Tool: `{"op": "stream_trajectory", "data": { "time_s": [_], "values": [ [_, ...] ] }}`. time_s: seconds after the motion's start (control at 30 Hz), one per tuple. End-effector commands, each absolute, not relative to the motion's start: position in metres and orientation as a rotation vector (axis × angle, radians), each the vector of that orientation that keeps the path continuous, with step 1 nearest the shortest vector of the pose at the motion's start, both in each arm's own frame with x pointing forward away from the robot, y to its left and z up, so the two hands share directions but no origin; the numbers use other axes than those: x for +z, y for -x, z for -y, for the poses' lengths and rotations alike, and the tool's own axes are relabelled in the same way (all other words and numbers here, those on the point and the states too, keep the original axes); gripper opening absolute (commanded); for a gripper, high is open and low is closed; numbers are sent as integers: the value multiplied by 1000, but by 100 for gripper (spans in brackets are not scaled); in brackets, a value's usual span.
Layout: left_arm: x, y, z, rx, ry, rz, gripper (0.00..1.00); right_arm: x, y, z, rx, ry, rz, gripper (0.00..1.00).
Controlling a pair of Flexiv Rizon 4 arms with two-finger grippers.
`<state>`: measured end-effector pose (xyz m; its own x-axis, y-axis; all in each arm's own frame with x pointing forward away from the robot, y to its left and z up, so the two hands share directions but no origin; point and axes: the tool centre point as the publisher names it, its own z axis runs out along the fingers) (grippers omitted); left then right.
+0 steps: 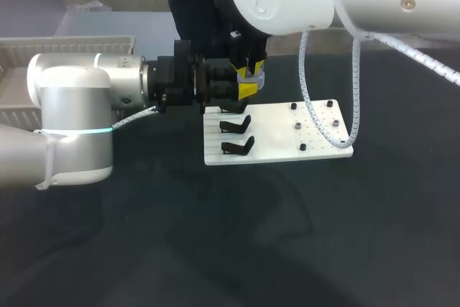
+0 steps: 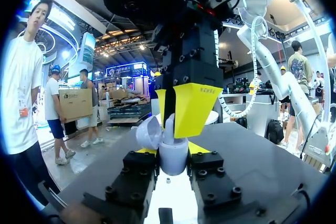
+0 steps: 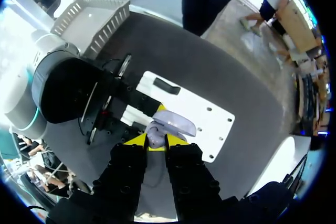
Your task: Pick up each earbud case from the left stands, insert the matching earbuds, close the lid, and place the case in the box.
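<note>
A dark bench (image 1: 215,249) carries a white board (image 1: 323,116) with black stands (image 1: 237,145) on its left half and small dark pegs on its right. A white slatted box (image 1: 65,44) sits at the bench's far left.

The work is happening in the air just above the board's far left corner. The left gripper (image 1: 241,90) reaches in level from the left, its fingers clenched on the body of a pale lilac earbud case (image 2: 172,156). The case is upright, and its lid (image 2: 148,132) is swung open to one side.

The right gripper (image 2: 173,111) points straight down over the case's mouth. Its yellow tips are pinched around a pale earbud (image 2: 169,124) whose lower end appears to meet the case's opening.

The step in hand looks like insertion — earbud into case — with the pickup from the stand already done. Whether the earbud is fully seated cannot be told from here.

Next, the right fingers would need to let go and lift straight up without dragging the earbud back out. The lid still has to be closed — likely a gentle push from the right arm while the left holds firm.
</note>
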<state>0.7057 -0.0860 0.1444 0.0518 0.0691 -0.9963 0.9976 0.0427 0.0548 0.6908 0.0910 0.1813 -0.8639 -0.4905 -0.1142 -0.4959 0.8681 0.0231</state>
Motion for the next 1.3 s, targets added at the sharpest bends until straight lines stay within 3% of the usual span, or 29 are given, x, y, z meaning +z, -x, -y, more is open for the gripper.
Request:
{"op": "stream_trajectory", "data": {
  "time_s": [0.03,0.17,0.5,1.03,1.3],
  "values": [
    [146,-706,86,-1104,-1250,-1238,0,181,-691,-93,78,777,-2937,19],
    [146,-706,86,-1104,-1250,-1238,0,182,-691,-93,79,773,-2938,18],
    [146,-706,86,-1104,-1250,-1238,0,183,-691,-92,72,751,-2949,33],
    [146,-706,86,-1104,-1250,-1238,0,205,-690,-91,115,711,-2919,32],
    [146,-706,86,-1104,-1250,-1238,0,222,-730,-88,197,564,-2825,30]
  ]
}}
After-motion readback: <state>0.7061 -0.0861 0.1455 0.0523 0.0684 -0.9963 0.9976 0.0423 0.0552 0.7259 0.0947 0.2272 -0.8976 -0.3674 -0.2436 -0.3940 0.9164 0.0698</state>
